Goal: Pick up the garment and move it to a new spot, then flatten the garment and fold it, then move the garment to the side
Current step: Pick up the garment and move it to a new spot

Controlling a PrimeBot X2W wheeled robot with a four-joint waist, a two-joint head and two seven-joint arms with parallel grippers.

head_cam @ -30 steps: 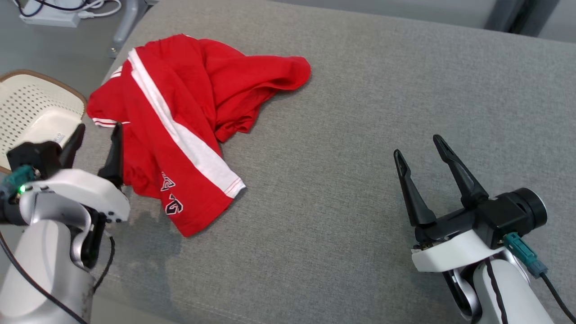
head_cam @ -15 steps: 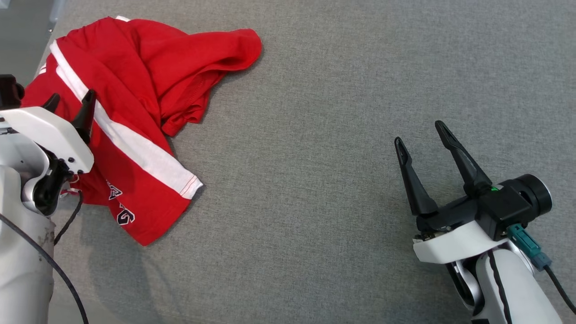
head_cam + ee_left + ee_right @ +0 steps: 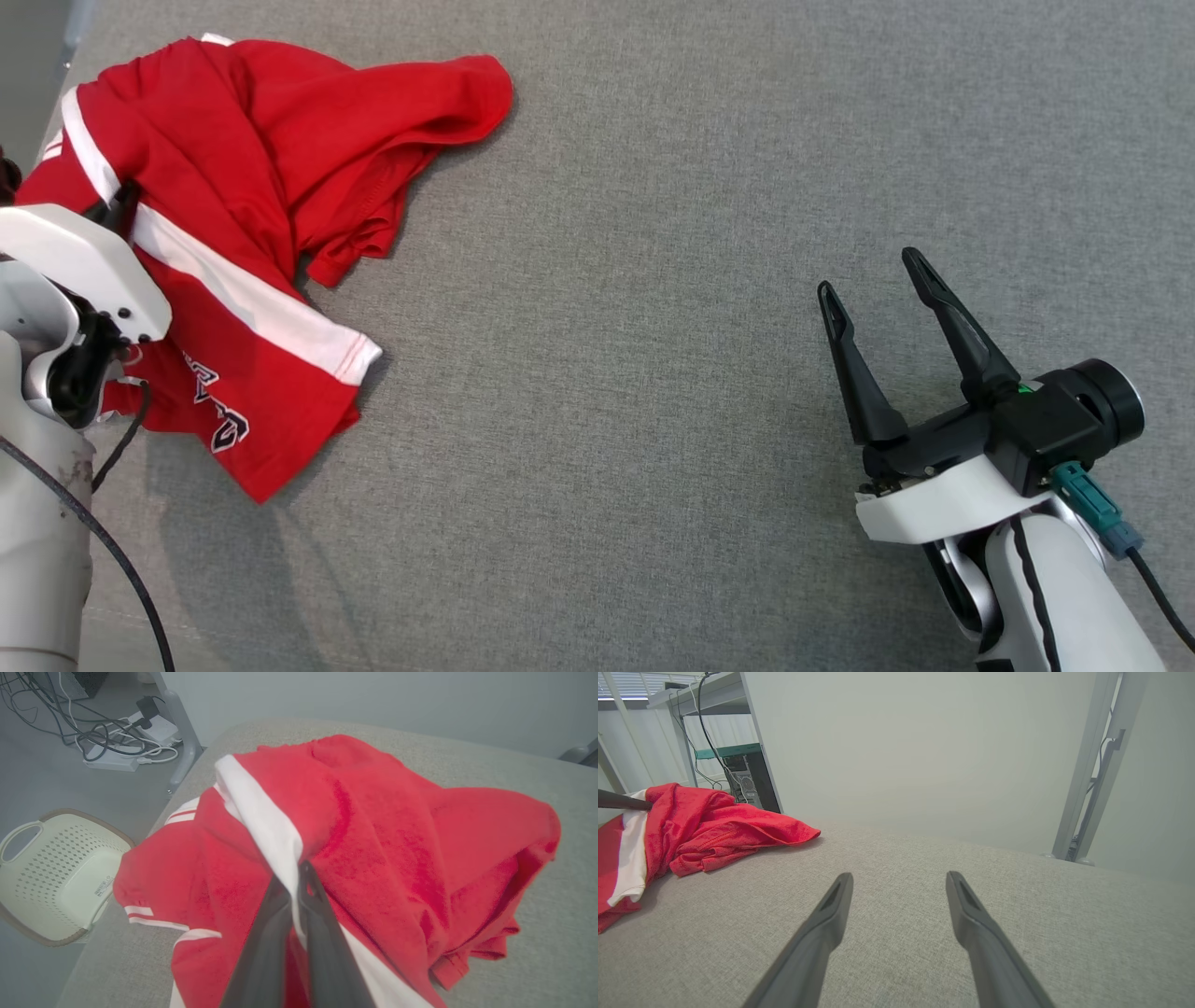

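Where the head camera looks down, a grey woven cushion surface (image 3: 653,280) is recorded, with the garment (image 3: 243,140), red with white bands, heaped at its far left corner, close beside the edge. By the right wrist view a desk (image 3: 705,690) with a computer tower (image 3: 747,784) beneath it is added behind the heap. By the left wrist view the floor past the cushion's edge is added, on which a cream perforated basket (image 3: 51,868) is stood. One printed label is seen on the basket's inner wall; part of its rim is cut off by the frame edge and part is hidden by the cushion. The right gripper (image 3: 868,272) is held over bare cushion well apart from the garment, its fingers spread with nothing between them. The left gripper (image 3: 296,875) is pinched on a raised fold of the garment at the white band, as shown by the left wrist view; in the head view its fingers are largely hidden behind its white wrist housing. A white power strip (image 3: 112,760) among tangled cables (image 3: 46,714) is noted on the floor. Dark lettering (image 3: 219,425) on the garment's near flap is creased and cannot be read.
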